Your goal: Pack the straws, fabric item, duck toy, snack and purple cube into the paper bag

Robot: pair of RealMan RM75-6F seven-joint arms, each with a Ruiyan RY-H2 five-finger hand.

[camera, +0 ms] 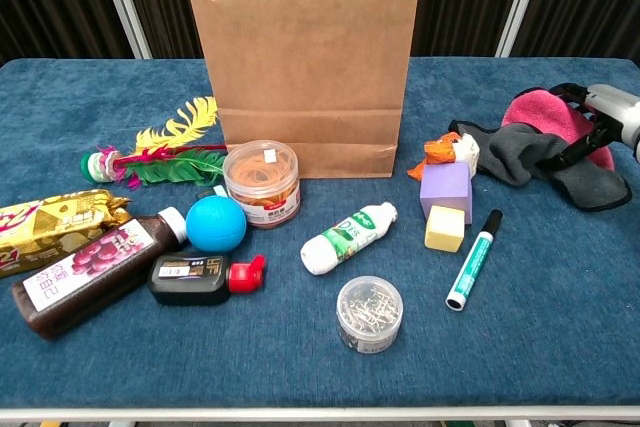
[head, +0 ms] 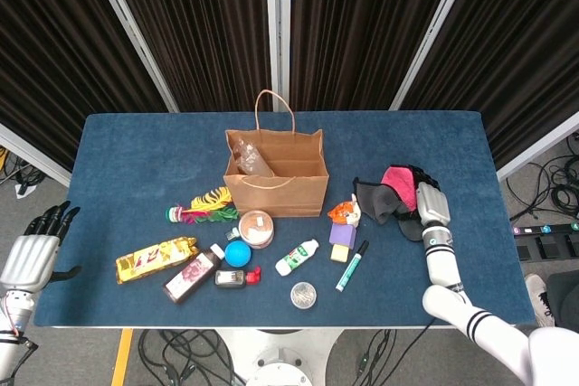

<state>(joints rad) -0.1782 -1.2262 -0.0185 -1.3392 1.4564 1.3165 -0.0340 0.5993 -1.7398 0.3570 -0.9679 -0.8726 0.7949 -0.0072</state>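
Resting under right hand [head: 431, 204] fingers [camera: 570, 150], apparently, fabric item [camera: 545, 142]

Cluttered blue table [head: 136, 146] with paper bag [head: 276, 178]

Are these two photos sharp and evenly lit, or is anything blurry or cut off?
Head view: even, soft light, faint shadows, everything on the table sharp. Chest view: close and crisp too, but the paper bag is cropped at the top and the right hand at the frame edge. No strong glare in either.

Crumpled pink-grey fabric item [head: 391, 194] beside duck toy [head: 345, 213] behind purple cube [head: 343, 235].
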